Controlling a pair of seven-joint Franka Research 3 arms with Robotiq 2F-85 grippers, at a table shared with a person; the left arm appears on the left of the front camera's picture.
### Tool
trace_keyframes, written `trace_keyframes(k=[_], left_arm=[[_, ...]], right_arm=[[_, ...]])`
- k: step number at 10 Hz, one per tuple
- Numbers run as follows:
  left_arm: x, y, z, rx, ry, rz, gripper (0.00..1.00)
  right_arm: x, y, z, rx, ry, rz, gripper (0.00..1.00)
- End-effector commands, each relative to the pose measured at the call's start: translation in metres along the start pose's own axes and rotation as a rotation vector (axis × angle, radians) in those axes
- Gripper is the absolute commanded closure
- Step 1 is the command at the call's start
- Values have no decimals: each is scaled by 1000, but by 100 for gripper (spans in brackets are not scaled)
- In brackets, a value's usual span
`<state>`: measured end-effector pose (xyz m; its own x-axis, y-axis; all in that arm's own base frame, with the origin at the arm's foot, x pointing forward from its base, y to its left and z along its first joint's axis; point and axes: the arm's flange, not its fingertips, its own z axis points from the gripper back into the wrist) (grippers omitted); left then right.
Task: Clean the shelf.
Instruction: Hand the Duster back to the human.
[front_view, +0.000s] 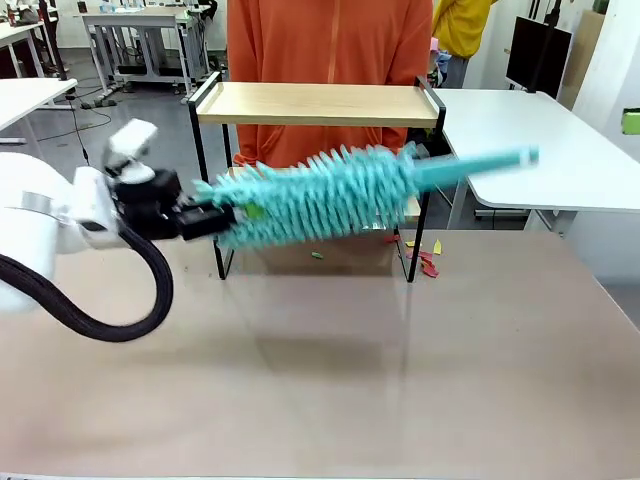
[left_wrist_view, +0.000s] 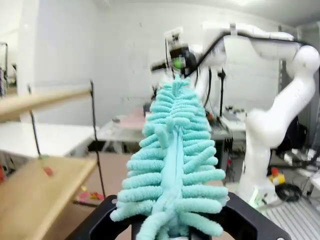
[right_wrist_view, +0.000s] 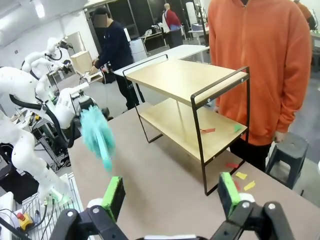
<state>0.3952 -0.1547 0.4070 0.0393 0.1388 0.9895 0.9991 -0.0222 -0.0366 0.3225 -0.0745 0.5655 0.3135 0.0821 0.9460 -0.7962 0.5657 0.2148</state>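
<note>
Holding the teal duster (front_view: 330, 195) clenched in my left gripper (front_view: 205, 220), front view: its long axis runs sideways before the one shelf (front_view: 318, 103), lower board just behind. Left wrist view: shelf (left_wrist_view: 37, 195) lies left of the duster (left_wrist_view: 172, 175). Right wrist view: my right gripper (right_wrist_view: 172, 197) hangs released, shelf (right_wrist_view: 187, 77) ahead, several paper scraps (right_wrist_view: 208, 130) on and beside it.

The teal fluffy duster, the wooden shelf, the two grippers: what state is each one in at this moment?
Teal fluffy microfibre duster: held level, off the table, in front of the lower board.
Two-tier wooden shelf with black metal frame: upright; paper scraps on its lower board.
Left gripper: shut on the duster's end.
Right gripper: open, empty.
</note>
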Motion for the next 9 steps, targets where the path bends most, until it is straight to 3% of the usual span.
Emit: trace_keyframes(k=[1, 5, 7, 9], left_arm=[[54, -23, 21, 90, -149, -2, 82], [159, -84, 87, 503, -247, -83, 82], [186, -108, 118, 794, -281, -110, 82], [182, -110, 143, 1045, -280, -90, 82]], right_arm=[[3, -1, 0, 3, -12, 6, 0], [3, -1, 0, 3, -12, 6, 0], [3, -1, 0, 3, -12, 6, 0], [3, -1, 0, 3, -12, 6, 0]])
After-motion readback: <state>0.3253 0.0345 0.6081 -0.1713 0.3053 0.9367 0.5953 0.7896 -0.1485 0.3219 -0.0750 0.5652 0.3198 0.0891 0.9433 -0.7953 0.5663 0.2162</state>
